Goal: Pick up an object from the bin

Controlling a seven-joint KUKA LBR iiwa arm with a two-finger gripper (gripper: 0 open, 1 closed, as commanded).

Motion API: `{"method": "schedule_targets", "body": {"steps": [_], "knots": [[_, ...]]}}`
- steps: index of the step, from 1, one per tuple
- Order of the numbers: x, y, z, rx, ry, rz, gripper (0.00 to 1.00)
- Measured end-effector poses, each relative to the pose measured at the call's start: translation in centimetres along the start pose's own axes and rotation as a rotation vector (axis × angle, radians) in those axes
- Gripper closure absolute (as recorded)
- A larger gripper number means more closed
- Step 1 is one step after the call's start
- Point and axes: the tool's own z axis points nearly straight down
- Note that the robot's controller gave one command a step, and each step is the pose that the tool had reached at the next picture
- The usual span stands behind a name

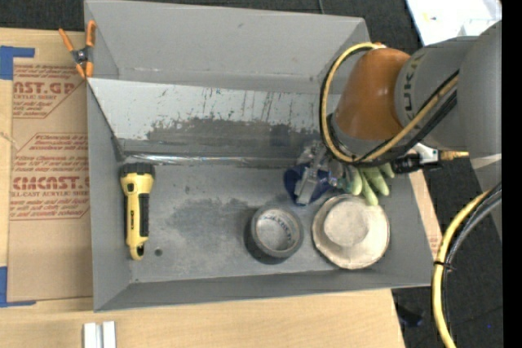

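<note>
Down at four o'clock in the bin [204, 94], the gripper [314, 174], grip unreadable, crowds a blue item [297, 183]; the neighbouring tape roll [275, 233] may snag it.

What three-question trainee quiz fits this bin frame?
1. Which thing lies at the left end of the bin? A) yellow flashlight B) red cup C) wooden spoon
2. True or false: the grey tape roll sits on top of the white round dish.
3. Fill in: the arm reaches into the bin from the view's ____ side.

Key: 1 A. 2 False, they lie side by side on the bin floor. 3 right.
</note>
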Motion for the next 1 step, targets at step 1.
{"method": "schedule_targets", "body": {"steps": [1], "knots": [[0.05, 0.89, 0.02, -0.001, -0.004, 0.012, 1.00]]}}
